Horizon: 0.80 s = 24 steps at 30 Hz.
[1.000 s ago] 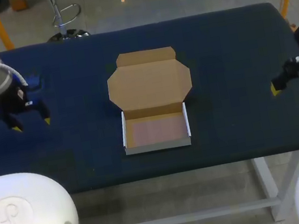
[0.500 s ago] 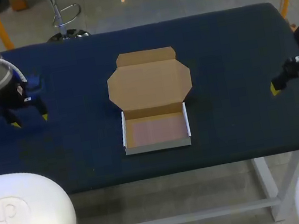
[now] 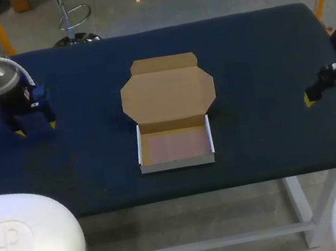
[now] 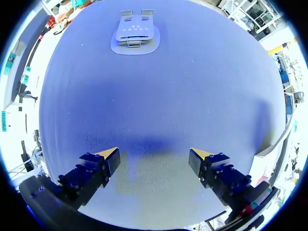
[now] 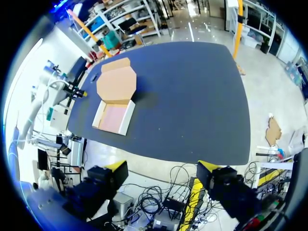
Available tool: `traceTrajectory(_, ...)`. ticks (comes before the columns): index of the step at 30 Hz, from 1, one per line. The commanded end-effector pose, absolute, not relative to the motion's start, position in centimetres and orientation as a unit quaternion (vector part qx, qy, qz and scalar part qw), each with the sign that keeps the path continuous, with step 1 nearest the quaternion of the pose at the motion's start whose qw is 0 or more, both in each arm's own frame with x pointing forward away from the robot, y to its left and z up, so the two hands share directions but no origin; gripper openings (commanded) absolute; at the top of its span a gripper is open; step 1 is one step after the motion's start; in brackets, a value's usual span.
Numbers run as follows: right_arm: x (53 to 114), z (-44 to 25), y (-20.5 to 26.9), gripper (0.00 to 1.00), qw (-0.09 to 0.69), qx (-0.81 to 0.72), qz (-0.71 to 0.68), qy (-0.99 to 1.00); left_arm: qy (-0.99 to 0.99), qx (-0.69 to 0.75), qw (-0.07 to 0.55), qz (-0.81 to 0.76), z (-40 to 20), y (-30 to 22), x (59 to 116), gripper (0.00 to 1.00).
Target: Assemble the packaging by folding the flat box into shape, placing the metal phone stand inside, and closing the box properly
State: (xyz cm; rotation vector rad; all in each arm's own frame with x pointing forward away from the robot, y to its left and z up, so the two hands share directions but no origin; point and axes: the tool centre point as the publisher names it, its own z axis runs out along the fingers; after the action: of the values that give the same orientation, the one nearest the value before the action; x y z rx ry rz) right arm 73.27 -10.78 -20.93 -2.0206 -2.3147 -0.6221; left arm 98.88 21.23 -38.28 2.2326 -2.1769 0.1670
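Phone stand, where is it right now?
In the left wrist view, the stand lies flat on the table, ahead of the open left gripper and apart from it, near the table's far edge.

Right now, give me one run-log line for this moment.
box: folded, empty | lid: open | phone stand: outside box, ahead of left gripper | left: open | right gripper: open, right of box

Box [image 3: 174,145] central on table [image 3: 258,46], lid flap [image 3: 167,92] behind it, phone stand [image 4: 135,34] ahead of left gripper [image 4: 154,152]
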Motion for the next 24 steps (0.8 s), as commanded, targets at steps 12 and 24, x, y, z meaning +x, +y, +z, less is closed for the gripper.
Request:
traceTrajectory(12, 72.6, -21.2, -10.5, 1.0, -0.005, -0.645, -0.2, -0.737, -0.697, 0.716, 0.018, 0.034, -39.1, 21.5, 101.6, 1.0)
traceTrajectory(24, 72.6, -21.2, -10.5, 1.0, -0.005, -0.645, -0.2, -0.737, -0.695, 0.718, 0.014, 0.031, -39.7, 22.2, 103.7, 1.0)
